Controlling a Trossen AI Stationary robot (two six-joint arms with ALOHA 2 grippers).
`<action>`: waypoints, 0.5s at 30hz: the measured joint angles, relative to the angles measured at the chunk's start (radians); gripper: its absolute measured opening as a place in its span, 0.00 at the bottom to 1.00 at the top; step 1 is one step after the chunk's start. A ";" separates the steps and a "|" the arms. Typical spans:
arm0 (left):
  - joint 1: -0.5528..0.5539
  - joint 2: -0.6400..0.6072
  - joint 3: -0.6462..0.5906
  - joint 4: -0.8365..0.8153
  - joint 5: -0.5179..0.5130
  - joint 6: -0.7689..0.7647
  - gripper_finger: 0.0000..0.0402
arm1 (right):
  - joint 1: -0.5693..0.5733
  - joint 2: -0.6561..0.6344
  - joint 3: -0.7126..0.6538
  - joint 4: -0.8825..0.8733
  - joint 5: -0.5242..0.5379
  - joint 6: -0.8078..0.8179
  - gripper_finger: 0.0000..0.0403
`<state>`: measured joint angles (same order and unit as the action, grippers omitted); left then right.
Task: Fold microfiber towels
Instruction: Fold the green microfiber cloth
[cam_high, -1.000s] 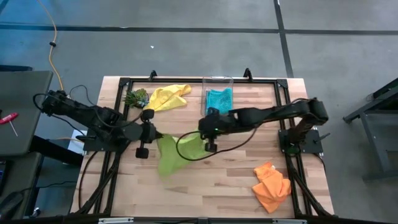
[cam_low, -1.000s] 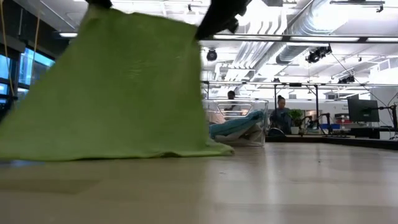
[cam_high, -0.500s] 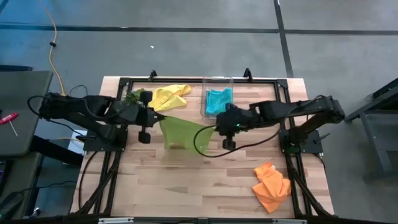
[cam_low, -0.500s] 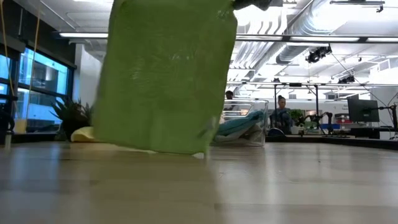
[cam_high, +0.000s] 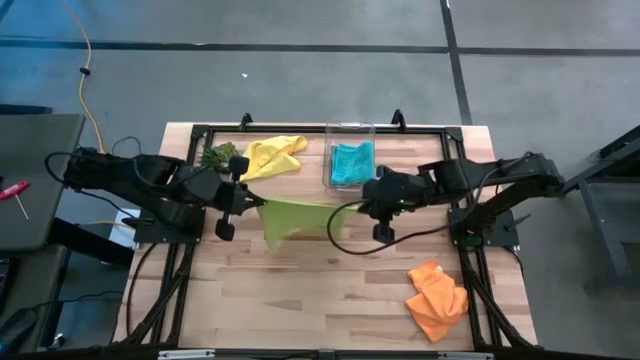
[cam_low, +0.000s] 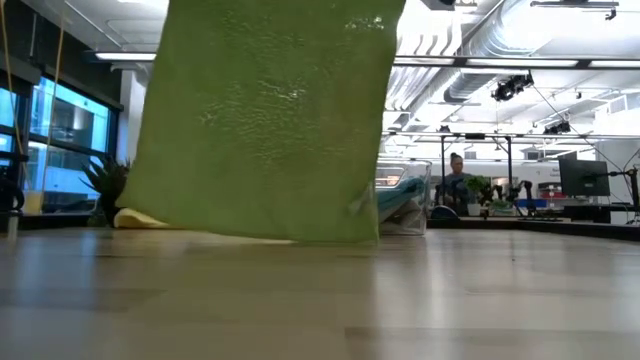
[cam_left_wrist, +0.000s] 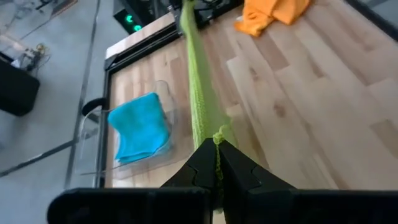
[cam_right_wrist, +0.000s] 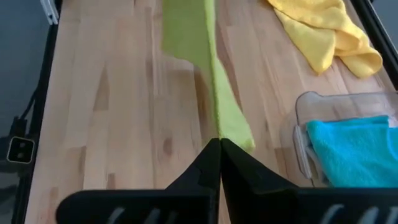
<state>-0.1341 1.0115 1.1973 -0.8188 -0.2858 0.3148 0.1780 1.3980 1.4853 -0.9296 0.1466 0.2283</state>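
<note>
both grippers, jaws clenched on the lime green towel (cam_high: 296, 215), have drawn apart, stretching it taut.

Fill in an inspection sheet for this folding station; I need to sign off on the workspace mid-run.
Surface: wooden table, black frame around it.
Job's things: lime green towel stretched between both grippers, hanging to the table; yellow towel crumpled at the far edge; teal towel in the clear plastic box; orange towel crumpled at the near right.
Clutter: green leafy clump.
Grippers: left gripper and right gripper each shut on a towel corner.
Cables: yellow cable on the floor.
Surroundings: person behind the table.
</note>
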 joint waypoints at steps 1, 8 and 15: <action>-0.004 0.000 0.000 0.000 0.018 -0.012 0.00 | 0.002 -0.001 0.000 -0.004 0.000 0.004 0.00; -0.061 0.060 -0.006 -0.008 0.069 -0.118 0.00 | 0.043 0.000 0.000 -0.013 -0.036 0.046 0.00; -0.127 0.165 -0.061 0.008 0.069 -0.224 0.00 | 0.096 0.019 -0.001 -0.020 -0.035 0.133 0.00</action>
<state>-0.2615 1.1760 1.1358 -0.8105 -0.2165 0.0913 0.2741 1.4170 1.4841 -0.9497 0.1120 0.3614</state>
